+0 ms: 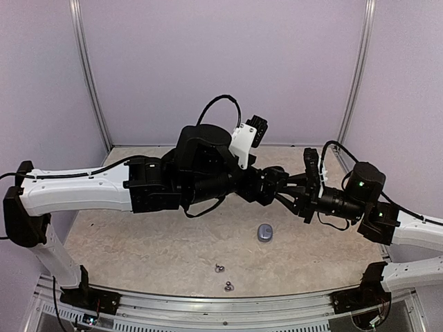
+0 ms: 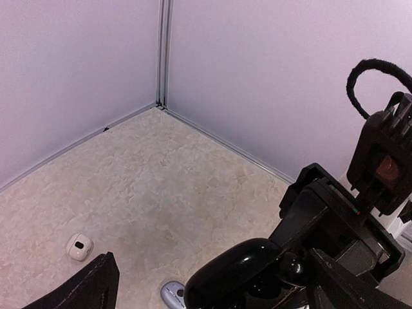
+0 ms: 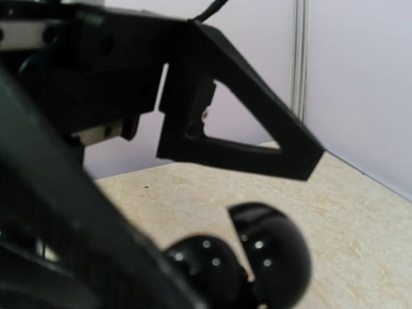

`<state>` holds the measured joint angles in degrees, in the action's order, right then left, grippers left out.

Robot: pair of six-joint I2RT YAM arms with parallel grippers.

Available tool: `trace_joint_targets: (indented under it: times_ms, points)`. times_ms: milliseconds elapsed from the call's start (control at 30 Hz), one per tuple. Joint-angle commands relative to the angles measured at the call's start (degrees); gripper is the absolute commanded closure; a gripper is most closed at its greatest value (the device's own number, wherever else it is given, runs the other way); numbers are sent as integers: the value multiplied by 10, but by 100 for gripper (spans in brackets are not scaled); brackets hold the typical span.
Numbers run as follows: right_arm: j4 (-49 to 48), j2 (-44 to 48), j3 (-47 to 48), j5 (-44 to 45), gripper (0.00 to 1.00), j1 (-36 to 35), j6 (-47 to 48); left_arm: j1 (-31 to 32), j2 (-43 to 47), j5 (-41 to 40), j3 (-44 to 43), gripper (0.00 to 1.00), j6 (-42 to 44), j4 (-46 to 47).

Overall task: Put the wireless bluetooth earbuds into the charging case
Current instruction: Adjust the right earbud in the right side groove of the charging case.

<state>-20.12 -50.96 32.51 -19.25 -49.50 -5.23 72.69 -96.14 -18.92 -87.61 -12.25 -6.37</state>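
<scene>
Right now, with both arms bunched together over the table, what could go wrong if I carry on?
The open left gripper brackets the black charging case, which the right gripper seems to hold in mid-air. A slightly misjudged move could knock the case loose or clash the fingers. The earbuds lie close to the front rail, so a clumsy pick might push one off the table.

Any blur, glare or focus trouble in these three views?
Top external: sharp, evenly lit, no glare. Left wrist: table crisp, soft sheen on the glossy black case. Right wrist: its own near finger badly out of focus; pinpoint glare spots on that case.
</scene>
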Motion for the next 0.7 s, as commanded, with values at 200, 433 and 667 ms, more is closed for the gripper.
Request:
trace_joint_targets:
  times_ms: [200,433,667]
  points:
    - [-38,26,-8,-10,100,-6,2,-12,41,0,48,1,-6,0]
    - [-43,35,-14,-21,100,-6,-1,-17,48,17,58,1,-2,5]
    - [-47,36,-16,-27,100,-6,0,-17,76,72,100,1,25,53]
